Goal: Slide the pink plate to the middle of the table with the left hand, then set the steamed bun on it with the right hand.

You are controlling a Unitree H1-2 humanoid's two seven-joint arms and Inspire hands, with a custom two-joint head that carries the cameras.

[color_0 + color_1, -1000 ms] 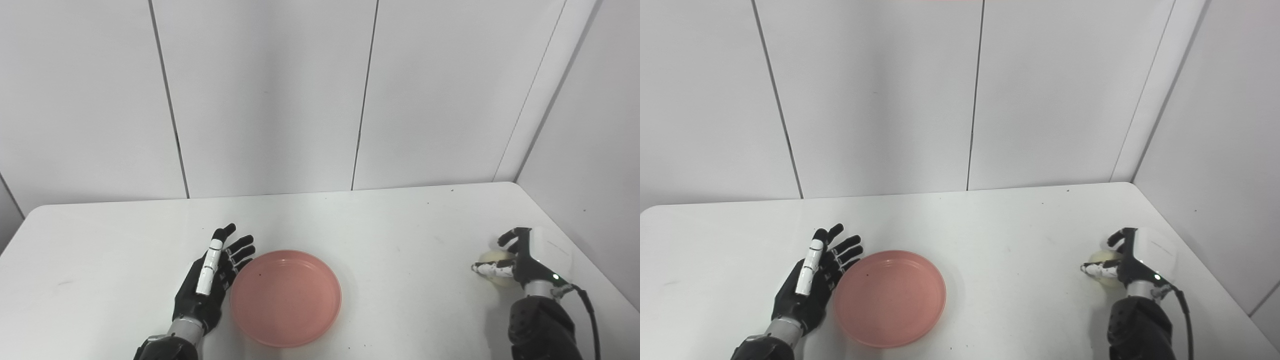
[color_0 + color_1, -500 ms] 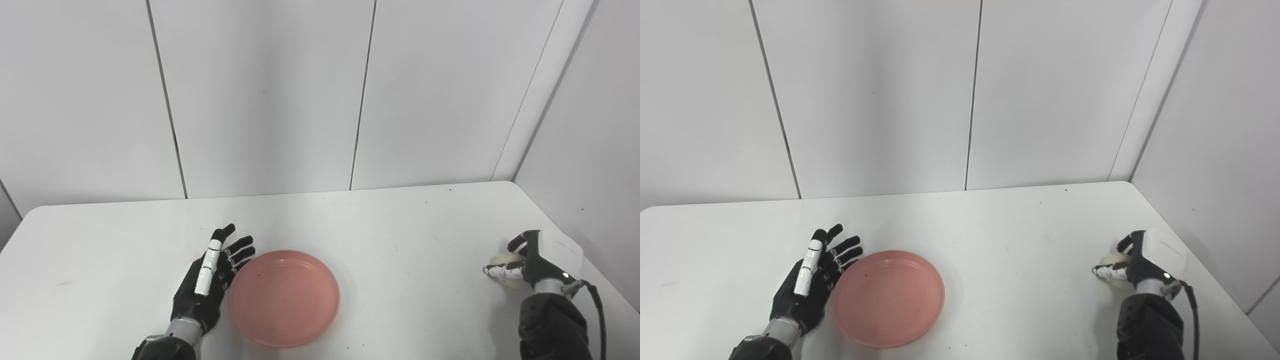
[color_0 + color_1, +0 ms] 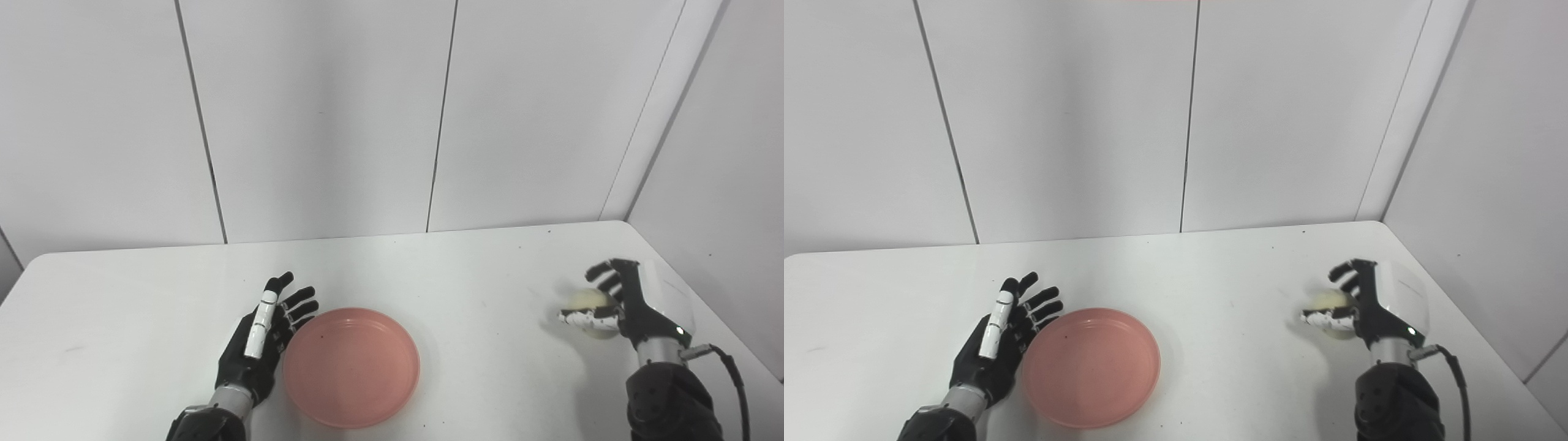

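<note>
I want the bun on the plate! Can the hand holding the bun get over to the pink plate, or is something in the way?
Probably yes. The right hand holds the round pale steamed bun, and only bare white table lies between it and the round pink plate. The open left hand sits at the plate's left side.

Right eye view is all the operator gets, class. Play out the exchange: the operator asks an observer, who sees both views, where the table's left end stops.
Operator: My picture cuts off the table's left end. Does it stop anywhere you can see?
Observer: Yes. In the left eye view the table ends in a rounded far-left corner, well to the left of the left hand.
Operator: Is anything behind that corner?
Observer: A dark wall seam slants down behind it, near the picture's left edge.
</note>
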